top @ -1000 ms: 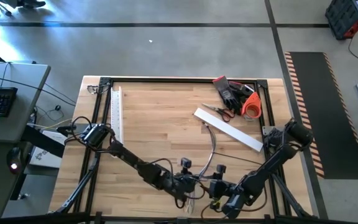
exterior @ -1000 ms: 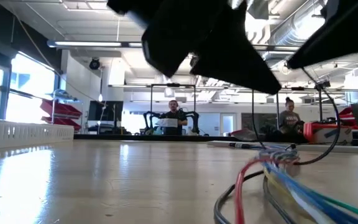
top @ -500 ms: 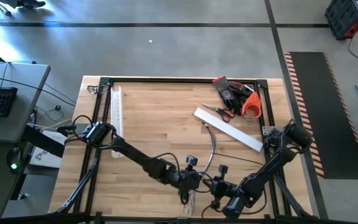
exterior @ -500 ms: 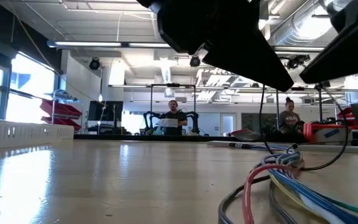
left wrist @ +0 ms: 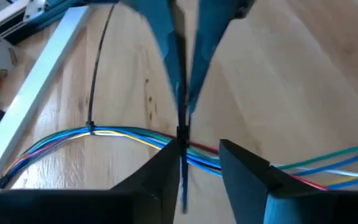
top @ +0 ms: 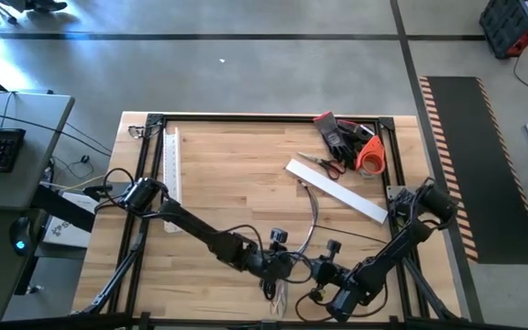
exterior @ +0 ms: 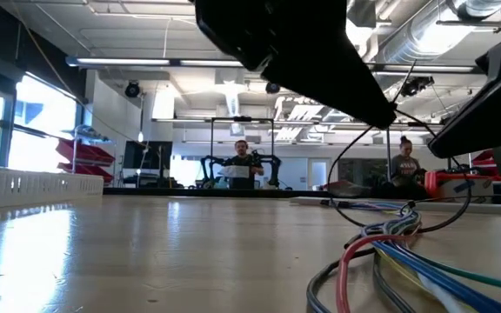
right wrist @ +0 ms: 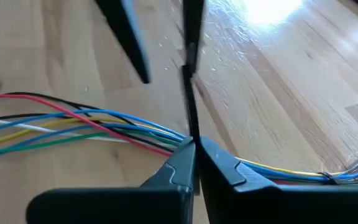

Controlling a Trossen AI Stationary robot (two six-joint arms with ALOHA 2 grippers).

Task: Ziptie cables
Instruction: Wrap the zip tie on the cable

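Left pincer [left wrist: 194, 165] parted, right pincer [right wrist: 196, 163] closed, facing each other

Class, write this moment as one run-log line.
left gripper: open, straddling ziptie | right gripper: shut on ziptie | cables: on table, one tie on

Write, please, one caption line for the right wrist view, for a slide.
Right hand shut on a dark ziptie crossing the bundled coloured cables on the wooden table.

— Where do the two arms meet?
— Near the bench's [top: 227, 174] front edge: left pincer [top: 287, 268] just beside right pincer [top: 315, 272], over the cables [left wrist: 123, 134].

— And behind them?
— A duct [top: 337, 190] lies right of centre; scissors [top: 322, 164], gloves [top: 339, 135] and a tape roll [top: 370, 159] sit at the far right corner. A slotted rail [top: 171, 165] runs along the left edge.
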